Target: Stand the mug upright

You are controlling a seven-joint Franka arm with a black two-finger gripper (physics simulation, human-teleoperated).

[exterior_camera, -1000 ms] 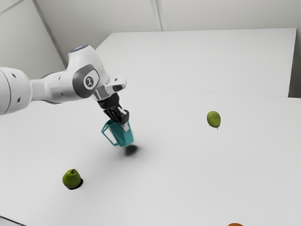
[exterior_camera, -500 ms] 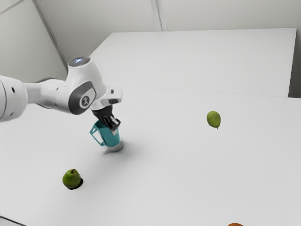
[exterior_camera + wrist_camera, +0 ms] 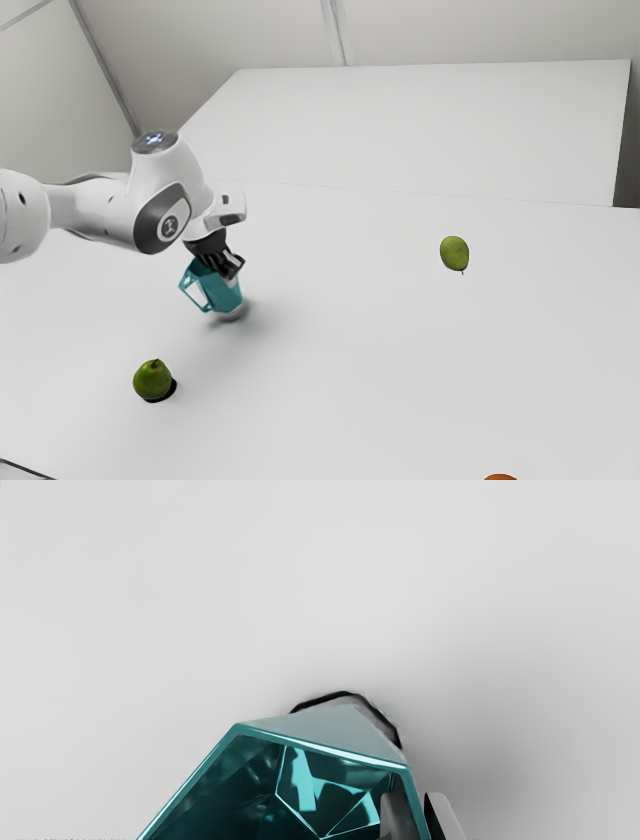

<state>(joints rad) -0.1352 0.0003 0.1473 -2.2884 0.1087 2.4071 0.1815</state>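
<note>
My gripper [image 3: 231,275] grips the teal mug [image 3: 218,291] by its rim in the exterior view. The mug leans slightly, its mouth up and its handle toward the exterior view's left, with its base just over a grey shadow on the table. Looking into the mug [image 3: 325,740] in the wrist view, I see its faceted inside. At the wall, the gripper [image 3: 421,812] has one finger inside the mug and the other outside. Whether the base touches the table I cannot tell.
A green pear [image 3: 153,380] stands on the white table [image 3: 360,380], nearer the camera than the mug. Another green fruit [image 3: 454,253] lies toward the exterior view's right, and an orange object [image 3: 500,477] shows at the bottom edge.
My gripper and the mug have moved toward the exterior view's left, and the mug has come lower, closer to its shadow. The fruits have stayed put.
</note>
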